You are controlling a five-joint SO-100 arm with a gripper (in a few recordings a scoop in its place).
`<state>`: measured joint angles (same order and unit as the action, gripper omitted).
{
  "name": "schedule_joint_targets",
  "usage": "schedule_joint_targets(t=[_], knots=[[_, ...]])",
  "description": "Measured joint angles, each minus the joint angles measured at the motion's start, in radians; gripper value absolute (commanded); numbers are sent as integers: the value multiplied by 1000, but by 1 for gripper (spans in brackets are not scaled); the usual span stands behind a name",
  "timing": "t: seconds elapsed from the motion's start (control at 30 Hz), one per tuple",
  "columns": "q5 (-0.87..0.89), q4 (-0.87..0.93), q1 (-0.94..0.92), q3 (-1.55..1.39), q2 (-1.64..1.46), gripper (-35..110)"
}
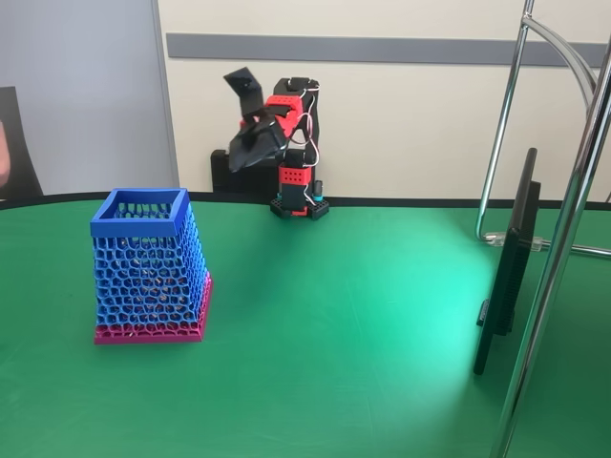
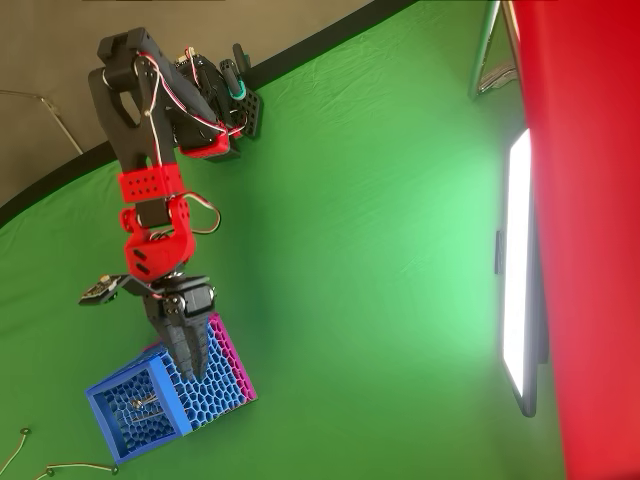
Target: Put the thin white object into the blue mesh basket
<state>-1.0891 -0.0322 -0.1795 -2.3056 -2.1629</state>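
Red and black arm [image 2: 150,190] folded, end effector [image 2: 190,350] pointing down, jaws closed

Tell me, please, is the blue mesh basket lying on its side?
No, in the fixed view the blue mesh basket stands upright on its pink base on the green table, rim facing up.

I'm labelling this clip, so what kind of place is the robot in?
Probably an indoor lab or demo room: a green-covered table, a plain wall with a grey rail, and a metal stand beside a flat screen.
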Motion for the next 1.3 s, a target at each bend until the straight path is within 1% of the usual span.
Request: schedule_joint_targets(t=[0.17,0.2,0.33,0.47,0.6,0.8,1.07,1.17,1.3], knots=[[130,20,86,-141,-181,14],[187,46,98,-176,-229,13],[296,124,135,-241,-339,9],[466,224,140,-327,-476,5],[568,291,152,-428,-604,0],[676,448,181,-583,-821,0],[773,673,192,-703,-1068,0],[798,724,183,-739,-1127,0],[838,747,166,-767,-1149,0]])
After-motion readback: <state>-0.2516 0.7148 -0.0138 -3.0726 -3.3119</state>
